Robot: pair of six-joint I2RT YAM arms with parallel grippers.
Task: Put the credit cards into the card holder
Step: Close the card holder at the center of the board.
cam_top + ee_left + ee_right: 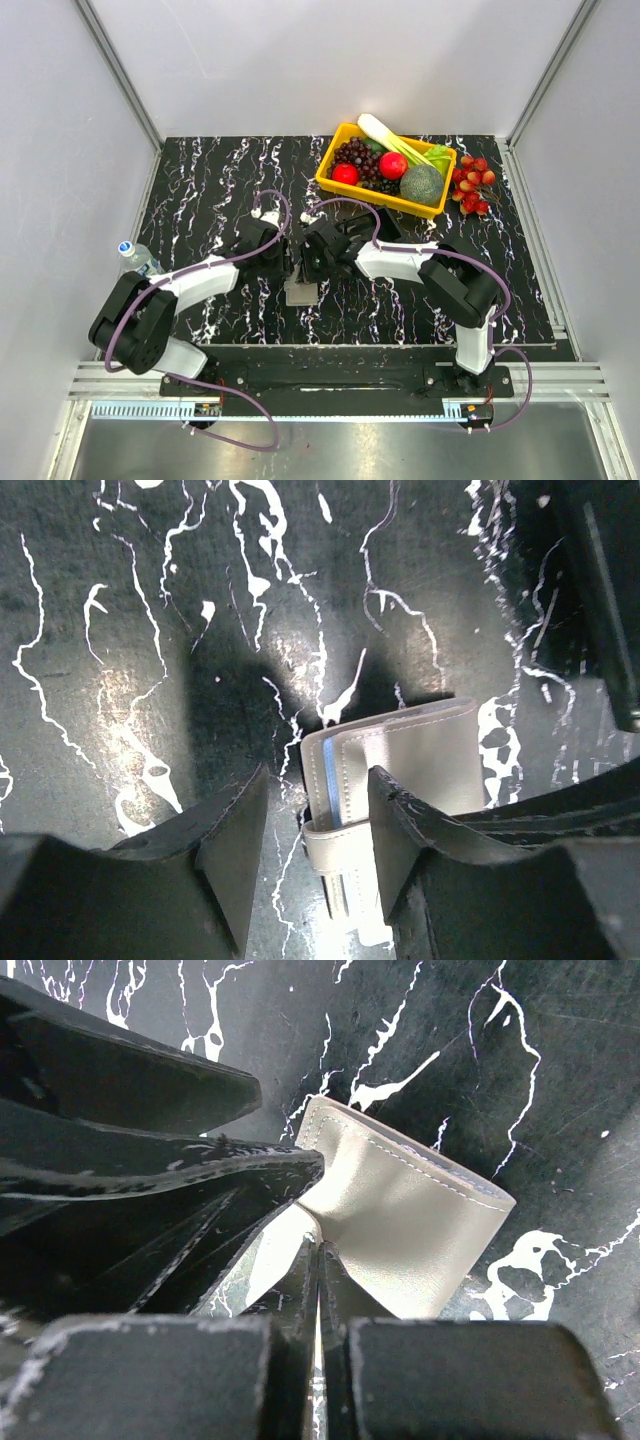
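Right gripper (pixel 319 1260): jaws closed to a hairline gap, pinching the far edge of the card holder (pixel 410 1225). The pale material creases and puckers right at the tips. Left gripper (pixel 315 825): jaws moderately wide, nothing clamped. The holder's left edge and its strap sit in the gap. My right-hand finger (pixel 400 840) overlaps the holder's body in the left wrist view; contact there I cannot tell. The left-hand finger (pixel 230 850) is clear of it, over bare tabletop (pixel 120 680).

The holder is pale grey-beige with stitching along the rim. It is held up, tilted, over the black, white-veined marble tabletop, roughly centre and toward the near edge in the top view. A thin bluish edge shows under its flap in the left wrist view; what that is I cannot tell.

Both my arms reach inward and meet over the holder, wrists almost touching. Farther back and to the right is a yellow basket (pixel 330 155) of fruit and vegetables, with a red berry cluster (pixel 473 185) just beside its right end. A bottle (pixel 135 258) stands at the left tabletop edge, next to my left arm.
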